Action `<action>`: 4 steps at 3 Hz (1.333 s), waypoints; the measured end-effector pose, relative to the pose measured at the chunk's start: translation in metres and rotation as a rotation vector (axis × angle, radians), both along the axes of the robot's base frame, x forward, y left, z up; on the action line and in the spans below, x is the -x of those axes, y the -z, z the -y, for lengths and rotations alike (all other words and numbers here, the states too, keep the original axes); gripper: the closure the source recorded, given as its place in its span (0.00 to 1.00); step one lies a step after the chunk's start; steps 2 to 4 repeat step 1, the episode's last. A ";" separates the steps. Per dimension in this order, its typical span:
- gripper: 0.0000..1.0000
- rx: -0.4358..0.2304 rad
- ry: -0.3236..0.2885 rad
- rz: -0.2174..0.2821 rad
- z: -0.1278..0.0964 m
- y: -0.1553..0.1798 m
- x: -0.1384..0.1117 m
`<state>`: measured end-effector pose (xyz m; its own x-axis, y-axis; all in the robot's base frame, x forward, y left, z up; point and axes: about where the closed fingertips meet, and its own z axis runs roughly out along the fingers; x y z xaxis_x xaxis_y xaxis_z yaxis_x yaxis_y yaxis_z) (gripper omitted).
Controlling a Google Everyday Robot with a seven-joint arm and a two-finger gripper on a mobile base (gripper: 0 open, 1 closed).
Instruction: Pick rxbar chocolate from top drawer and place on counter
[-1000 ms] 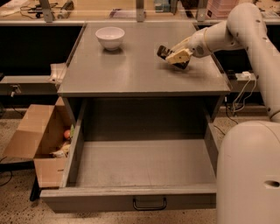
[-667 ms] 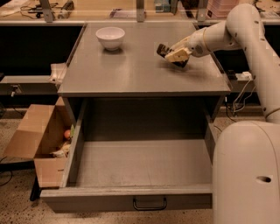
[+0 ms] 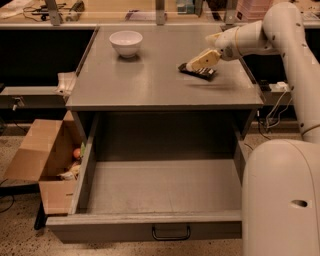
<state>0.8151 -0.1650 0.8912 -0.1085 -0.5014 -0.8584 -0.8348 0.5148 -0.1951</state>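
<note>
The rxbar chocolate (image 3: 196, 72), a dark flat bar, is at the right rear of the grey counter (image 3: 150, 80), on its surface. My gripper (image 3: 199, 65) reaches in from the right and is open above the bar, with its pale fingers (image 3: 204, 59) over the bar's top. The top drawer (image 3: 125, 229) is pulled fully out below the counter. Its inside shows nothing in it, and its dark wire handle (image 3: 171, 233) is on the front panel.
A white bowl (image 3: 126, 43) stands at the counter's back left. An open brown cardboard box (image 3: 42, 155) with small items sits on the floor left of the drawer. My white base (image 3: 280, 200) stands right of the drawer. A cluttered workbench (image 3: 150, 10) runs behind.
My gripper has opened and moved slightly up, leaving the bar on the counter. Nothing else has moved.
</note>
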 end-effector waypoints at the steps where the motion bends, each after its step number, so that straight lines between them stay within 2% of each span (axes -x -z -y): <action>1: 0.00 -0.044 -0.013 0.071 -0.005 -0.029 -0.001; 4: 0.00 -0.044 -0.013 0.071 -0.005 -0.029 -0.001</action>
